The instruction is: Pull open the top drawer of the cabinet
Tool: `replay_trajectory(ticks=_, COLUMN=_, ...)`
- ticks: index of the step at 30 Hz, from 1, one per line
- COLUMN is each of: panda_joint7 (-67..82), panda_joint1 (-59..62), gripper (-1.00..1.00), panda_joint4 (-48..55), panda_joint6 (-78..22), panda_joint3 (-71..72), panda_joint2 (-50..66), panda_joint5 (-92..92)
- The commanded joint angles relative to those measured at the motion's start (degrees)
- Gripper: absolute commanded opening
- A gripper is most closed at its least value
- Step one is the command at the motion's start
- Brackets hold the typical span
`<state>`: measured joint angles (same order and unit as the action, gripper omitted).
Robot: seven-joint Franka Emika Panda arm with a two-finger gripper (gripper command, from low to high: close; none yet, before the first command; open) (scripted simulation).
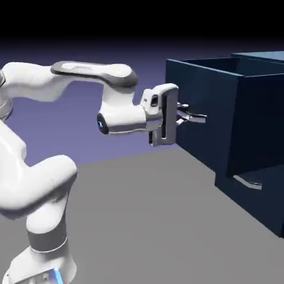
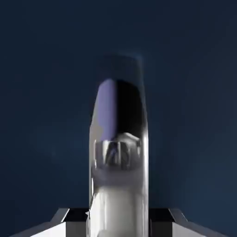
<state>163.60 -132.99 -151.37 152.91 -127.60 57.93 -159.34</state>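
had the gripper (image 1: 184,113) closed on the silver handle (image 1: 197,118). showed the top drawer (image 1: 216,130) pulled out from the cabinet (image 1: 269,55), and on the arm (image 1: 125,120) a blue mark (image 1: 100,123), too small to read.

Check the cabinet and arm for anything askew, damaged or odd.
Nothing stands out as damaged or spilled. The top drawer juts well out from the cabinet, which fits the task. The lower drawer's handle looks intact, and the tool is at the top drawer's handle.
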Motion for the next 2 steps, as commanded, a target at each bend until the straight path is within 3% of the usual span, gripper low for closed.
replay_trajectory(ticks=1, panda_joint7=-0.6, panda_joint1=-2.1, gripper=1.0, panda_joint4=-1.4, panda_joint6=0.8, panda_joint3=-1.2, panda_joint2=1.3, panda_joint5=0.7)
replay_trajectory(ticks=2, panda_joint7=-1.1, panda_joint1=-4.2, gripper=1.0, panda_joint4=-2.9, panda_joint6=1.6, panda_joint3=-2.3, panda_joint2=2.7, panda_joint5=1.4)
